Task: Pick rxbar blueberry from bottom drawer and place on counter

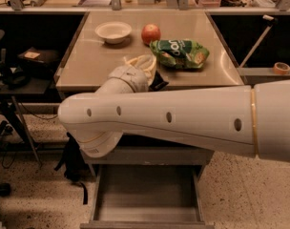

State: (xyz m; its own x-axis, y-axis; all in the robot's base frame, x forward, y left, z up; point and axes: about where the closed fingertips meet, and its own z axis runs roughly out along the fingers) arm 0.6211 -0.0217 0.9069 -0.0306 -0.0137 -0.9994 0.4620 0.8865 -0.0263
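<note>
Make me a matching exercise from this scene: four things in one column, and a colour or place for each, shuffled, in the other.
Things:
1. bowl
2. apple
3. chip bag
4. snack bar

Colour or place:
A. green
B. at the front edge of the counter
C. red
D. white

Pairs: 1-D, 2-C, 3-A, 4-B.

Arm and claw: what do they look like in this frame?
The arm is a thick, smooth white tube with small dark oval holes and a thin gold ring. The claw, over the front edge of the counter, looks cream-coloured.
</note>
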